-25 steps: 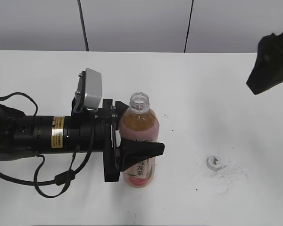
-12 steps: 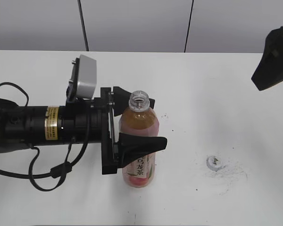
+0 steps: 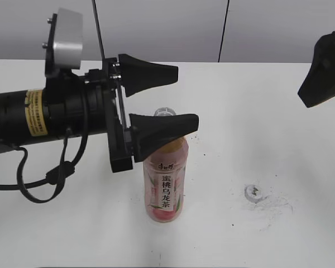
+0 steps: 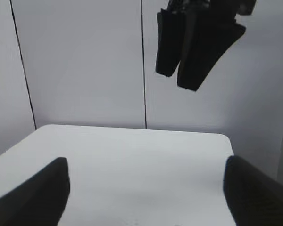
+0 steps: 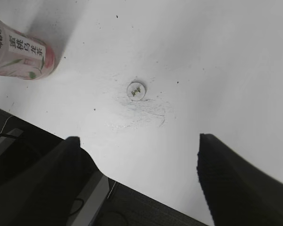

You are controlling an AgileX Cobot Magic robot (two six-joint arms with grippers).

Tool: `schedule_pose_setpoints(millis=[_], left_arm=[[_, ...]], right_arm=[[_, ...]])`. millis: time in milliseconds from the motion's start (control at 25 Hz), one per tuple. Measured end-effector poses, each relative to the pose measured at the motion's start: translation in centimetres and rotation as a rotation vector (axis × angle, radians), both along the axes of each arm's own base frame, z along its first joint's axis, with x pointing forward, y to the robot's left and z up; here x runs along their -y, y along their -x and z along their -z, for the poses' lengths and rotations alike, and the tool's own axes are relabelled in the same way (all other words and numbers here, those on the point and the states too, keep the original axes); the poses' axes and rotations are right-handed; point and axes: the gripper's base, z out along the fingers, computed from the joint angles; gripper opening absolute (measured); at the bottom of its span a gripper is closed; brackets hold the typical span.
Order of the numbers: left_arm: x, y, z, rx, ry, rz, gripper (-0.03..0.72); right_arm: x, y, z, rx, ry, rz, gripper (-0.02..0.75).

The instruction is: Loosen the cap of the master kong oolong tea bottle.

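Exterior view: left claw (image 3: 180, 99) spread wide above the uncapped bottle (image 3: 165, 180); right claw (image 5: 137, 155) open; cap (image 3: 253, 192) lies on the counter (image 3: 257, 111) to the right.

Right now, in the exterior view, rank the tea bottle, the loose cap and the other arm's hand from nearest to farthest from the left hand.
1. The tea bottle: directly below the open left hand, its open neck between the fingers.
2. The cap: on the table, lower right of the bottle.
3. The right hand: raised at the far right edge.
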Motion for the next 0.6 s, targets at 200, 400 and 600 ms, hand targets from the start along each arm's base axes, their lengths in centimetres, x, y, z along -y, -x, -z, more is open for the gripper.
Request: schedule_pose_setpoints(millis=[200,400,600], left_arm=[[-0.5,0.4,-2.1,0.039,-0.032,-0.055,0.592],[-1.4,0.7,-3.8,0.099,-0.135,-0.154,0.591],[-2.8,0.6,-5.0,0.104,-0.246,-0.312,0.589]], right_arm=[[0.1,0.0,0.0,0.005,0.011,0.000,0.577],[0.3,-0.1,0.0,0.015,0.033,0.001,0.577],[0.4,-0.2,0.0,0.023,0.052,0.001,0.577]])
